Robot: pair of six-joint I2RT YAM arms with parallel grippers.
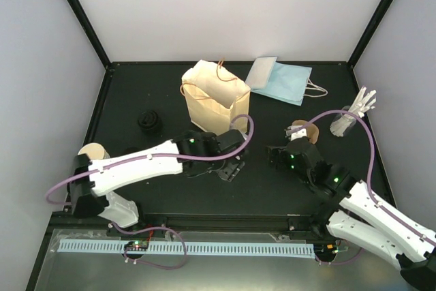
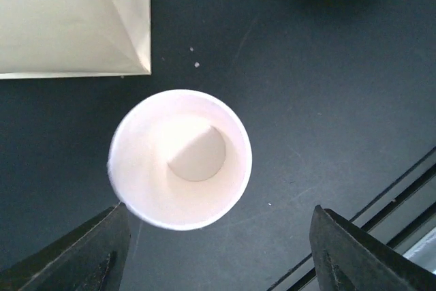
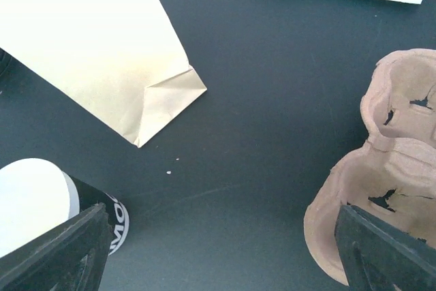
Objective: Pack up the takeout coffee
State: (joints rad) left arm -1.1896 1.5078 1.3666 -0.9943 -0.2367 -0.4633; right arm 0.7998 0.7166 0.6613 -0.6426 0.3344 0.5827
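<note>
Table: black table boxed in by white walls.
Left gripper: the left gripper is spread wide to either side of the cup and grips nothing; one finger is just beside the rim.
Paper cup: the paper cup stands upright, lidless and empty, near the tan paper bag and outside it.
Right gripper: the right gripper is spread and empty, with the pulp carrier beside it.
Risk: a crooked lift-off could clip the rim and topple the light cup.
Writing: "MO" on a black band, cut off.

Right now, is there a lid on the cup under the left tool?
No, the left wrist view looks straight down into the cup below the left tool, and its bare inside bottom shows.
</note>
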